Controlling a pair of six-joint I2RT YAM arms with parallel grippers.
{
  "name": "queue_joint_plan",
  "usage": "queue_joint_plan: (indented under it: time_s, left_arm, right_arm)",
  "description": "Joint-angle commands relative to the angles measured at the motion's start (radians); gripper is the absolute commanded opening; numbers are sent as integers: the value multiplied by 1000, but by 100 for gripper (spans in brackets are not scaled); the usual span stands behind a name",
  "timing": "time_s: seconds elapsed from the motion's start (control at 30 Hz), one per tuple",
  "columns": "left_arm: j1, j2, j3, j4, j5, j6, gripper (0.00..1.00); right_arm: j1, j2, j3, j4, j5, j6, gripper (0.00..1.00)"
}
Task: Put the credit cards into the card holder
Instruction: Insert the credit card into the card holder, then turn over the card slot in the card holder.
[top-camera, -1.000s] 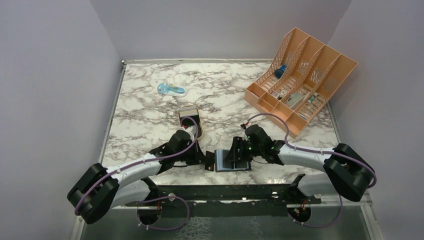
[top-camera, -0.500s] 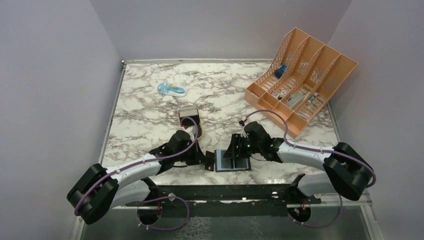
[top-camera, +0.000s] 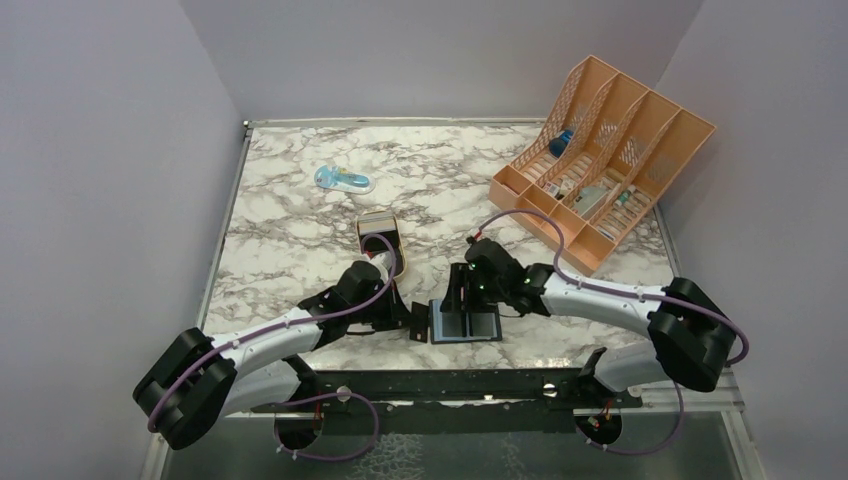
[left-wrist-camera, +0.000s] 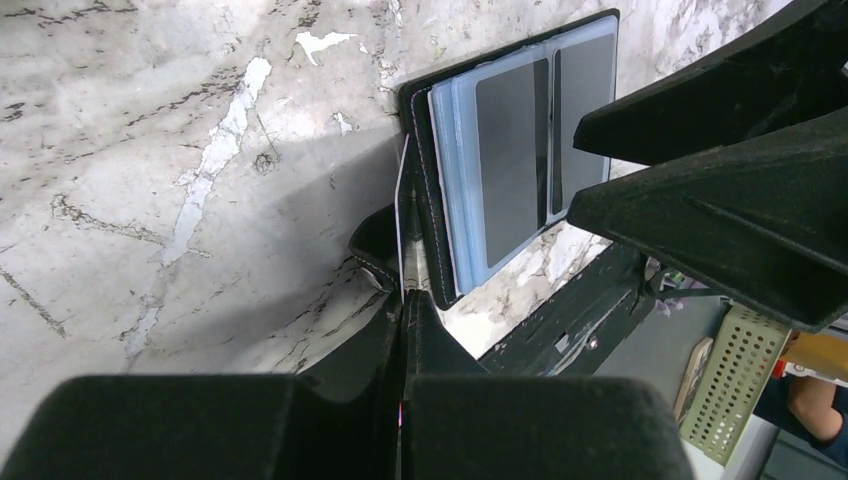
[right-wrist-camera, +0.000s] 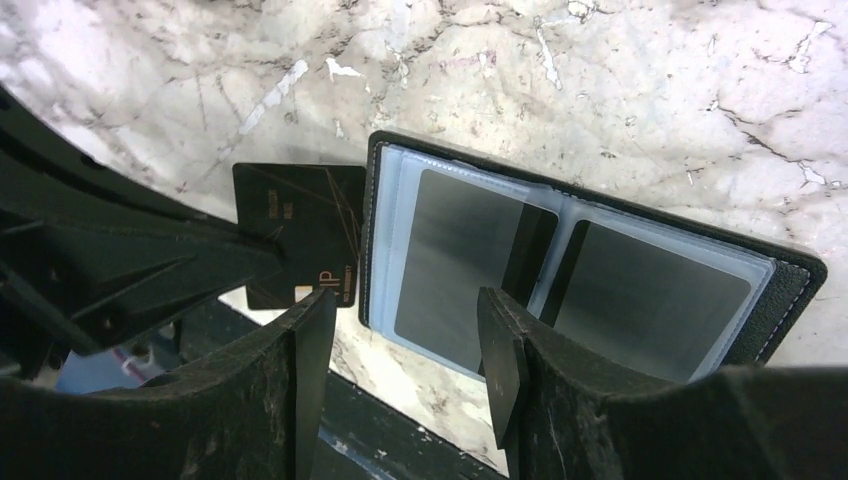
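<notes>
The card holder (top-camera: 470, 325) lies open near the table's front edge, its blue-grey slotted faces (right-wrist-camera: 560, 265) turned up. My left gripper (left-wrist-camera: 403, 300) is shut on one of the credit cards (left-wrist-camera: 400, 200), held upright on edge against the holder's left side. From the right wrist the card (right-wrist-camera: 300, 235) looks dark, with "VIP" lettering. My right gripper (right-wrist-camera: 405, 335) is open over the holder's left page, nothing between its fingers. I cannot tell whether it touches the holder. In the top view the left gripper (top-camera: 417, 322) and the right gripper (top-camera: 462, 305) stand close together.
A gold tin (top-camera: 381, 240) sits just behind the left wrist. A blue and white item (top-camera: 343, 180) lies farther back on the left. A peach desk organiser (top-camera: 600, 160) fills the back right. The black front rail (top-camera: 450, 385) runs just below the holder.
The right gripper has slid a little farther from the front edge, over the holder's left page. The left gripper and its card have stayed put.
</notes>
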Motion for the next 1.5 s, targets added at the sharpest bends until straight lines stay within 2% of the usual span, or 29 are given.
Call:
queue_joint_plan:
  time_s: [0.0,0.27,0.5,0.77,0.9,1.1,1.47]
  left_arm:
    - [-4,-16,-10,6,-35,3,0]
    - [-4,-26,-12,6,-33,5,0]
    - [-4,-27,-19,13,-30,5,0]
    - [-4,-28,-24,20,-28,5,0]
    - [-4,-30,-27,20,-30,4,0]
    - [-4,-34,-27,13,-37,8,0]
    - [-4,-37,-24,2,-42,11,0]
  right_arm:
    - [51,65,90,-178,196,55,56]
    - [153,202,233,-344,358,132,62]
    - [211,294,314,-397,423,148,67]
    - [238,397,372,-482,523,162,66]
    - [241,381,364,-469,534,155,61]
    - [240,282,303,-364,491,127,58]
    - [241,218,251,-278,459,110,58]
